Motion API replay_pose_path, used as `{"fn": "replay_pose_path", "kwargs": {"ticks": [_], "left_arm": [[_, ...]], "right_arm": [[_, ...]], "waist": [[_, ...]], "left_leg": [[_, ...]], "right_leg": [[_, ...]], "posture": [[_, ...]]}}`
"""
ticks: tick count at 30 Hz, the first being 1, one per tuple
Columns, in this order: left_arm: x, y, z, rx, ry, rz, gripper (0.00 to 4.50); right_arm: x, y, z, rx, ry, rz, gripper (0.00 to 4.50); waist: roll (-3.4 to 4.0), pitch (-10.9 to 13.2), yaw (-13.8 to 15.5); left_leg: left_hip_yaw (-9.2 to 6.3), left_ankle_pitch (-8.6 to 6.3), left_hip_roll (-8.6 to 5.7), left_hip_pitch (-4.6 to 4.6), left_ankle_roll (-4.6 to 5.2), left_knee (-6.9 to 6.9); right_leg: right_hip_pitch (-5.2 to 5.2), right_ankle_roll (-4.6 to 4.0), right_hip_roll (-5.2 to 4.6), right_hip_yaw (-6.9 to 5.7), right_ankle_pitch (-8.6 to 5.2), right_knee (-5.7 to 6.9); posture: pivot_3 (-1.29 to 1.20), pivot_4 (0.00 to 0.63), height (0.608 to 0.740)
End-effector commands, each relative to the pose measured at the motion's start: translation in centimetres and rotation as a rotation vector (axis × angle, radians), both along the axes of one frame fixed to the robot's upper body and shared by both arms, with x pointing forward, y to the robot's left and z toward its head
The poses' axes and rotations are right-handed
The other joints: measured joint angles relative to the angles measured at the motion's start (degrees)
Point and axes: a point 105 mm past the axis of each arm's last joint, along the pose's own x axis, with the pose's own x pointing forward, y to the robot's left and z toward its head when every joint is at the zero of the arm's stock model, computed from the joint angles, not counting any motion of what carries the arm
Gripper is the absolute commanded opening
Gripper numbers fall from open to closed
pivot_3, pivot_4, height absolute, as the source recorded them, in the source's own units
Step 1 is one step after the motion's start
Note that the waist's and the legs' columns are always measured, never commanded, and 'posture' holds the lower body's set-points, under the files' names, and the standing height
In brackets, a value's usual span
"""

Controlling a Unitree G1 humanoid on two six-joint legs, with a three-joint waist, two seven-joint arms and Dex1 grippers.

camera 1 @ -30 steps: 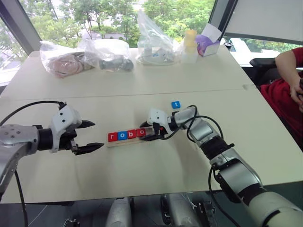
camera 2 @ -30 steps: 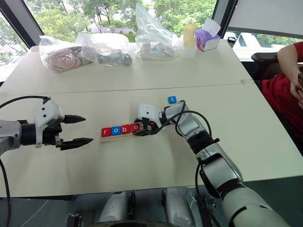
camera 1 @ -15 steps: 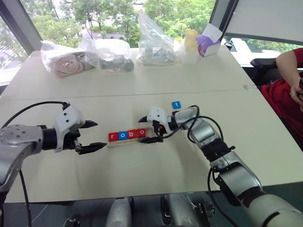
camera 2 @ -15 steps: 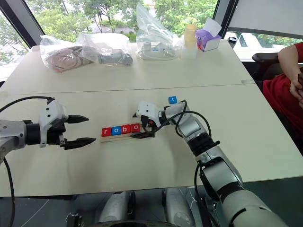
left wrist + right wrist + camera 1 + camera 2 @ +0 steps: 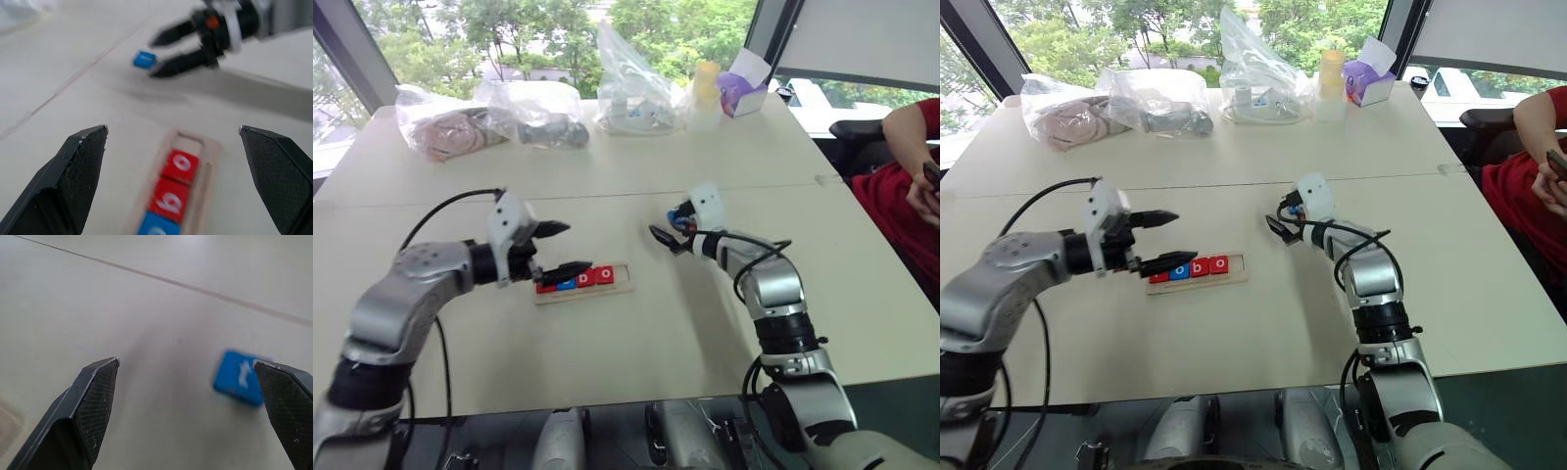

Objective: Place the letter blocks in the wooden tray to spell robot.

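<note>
Right wrist view is showing my right tool (image 5: 188, 406) gaping wide with the blue t block (image 5: 239, 377) lying toward the frame's right, so I am centring over it while the wooden tray (image 5: 625, 284), at the frame's left edge, is awaiting it.

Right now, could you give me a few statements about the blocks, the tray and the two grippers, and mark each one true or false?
1. The blue t block lies on the table, outside the wooden tray. True.
2. The right gripper is shut on the t block. False: its fingers are open and hold nothing; the block lies close by them.
3. The tray's end slot nearest the right gripper is empty. True.
4. The left gripper is shut. False: it is open, over the tray's other end.
5. The red o block sits on the table beside the tray. False: it sits inside the tray.
</note>
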Motion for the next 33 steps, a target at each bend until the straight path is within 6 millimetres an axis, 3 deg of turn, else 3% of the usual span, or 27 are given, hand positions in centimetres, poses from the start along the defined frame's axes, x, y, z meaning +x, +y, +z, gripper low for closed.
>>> {"fn": "replay_pose_path", "kwargs": {"ticks": [1,9,22,25,30,33], "left_arm": [[0.8,-0.8,-0.1,0.047,-0.067,-0.028,4.5],[0.4,-1.1,0.4,0.045,-0.072,-0.068,4.5],[0.0,-1.2,-0.5,0.061,-0.065,-0.05,4.5],[0.1,-1.3,-0.6,0.064,-0.066,-0.047,4.5],[0.0,-1.5,-0.4,0.059,-0.071,-0.054,4.5],[-0.6,-1.9,-0.2,0.062,-0.064,-0.092,4.5]], "right_arm": [[1.2,-0.3,0.5,-0.006,-0.058,-0.113,4.46],[3.3,-1.4,-0.5,-0.034,-0.055,-0.252,4.46],[3.5,-0.7,-1.6,0.046,-0.005,-0.26,4.46],[3.5,-0.4,-1.9,0.029,-0.005,-0.268,3.67],[3.4,0.0,-1.9,0.011,-0.019,-0.264,1.17],[3.0,-0.8,-0.8,-0.038,-0.094,-0.27,1.17]], "waist": [[0.0,0.0,-0.18],[0.0,0.0,0.01],[0.0,-0.01,-0.05],[-0.02,-0.01,-0.02],[-0.02,-0.01,-0.16],[-0.02,-0.01,-0.06]], "left_leg": [[0.03,0.0,0.0,0.02,0.0,0.0],[0.05,0.0,0.02,-0.01,0.0,-0.03],[0.03,0.0,0.03,0.01,0.0,-0.02],[0.03,0.0,0.04,0.01,0.0,-0.01],[0.03,0.0,0.05,0.02,0.0,-0.04],[0.03,0.0,0.06,0.02,0.0,-0.04]], "right_leg": [[0.0,-0.01,0.01,0.03,0.02,-0.01],[-0.01,0.0,-0.02,0.05,0.03,-0.04],[0.0,0.02,-0.01,0.05,0.04,-0.03],[0.01,0.03,-0.01,0.06,0.04,-0.03],[0.01,0.02,0.02,0.06,0.04,-0.03],[0.01,0.02,0.02,0.06,0.04,-0.03]], "posture": [[0.0,0.15,0.74],[0.0,0.15,0.74],[0.0,0.15,0.74],[0.0,0.15,0.74],[0.0,0.15,0.74],[0.0,0.15,0.74]]}}
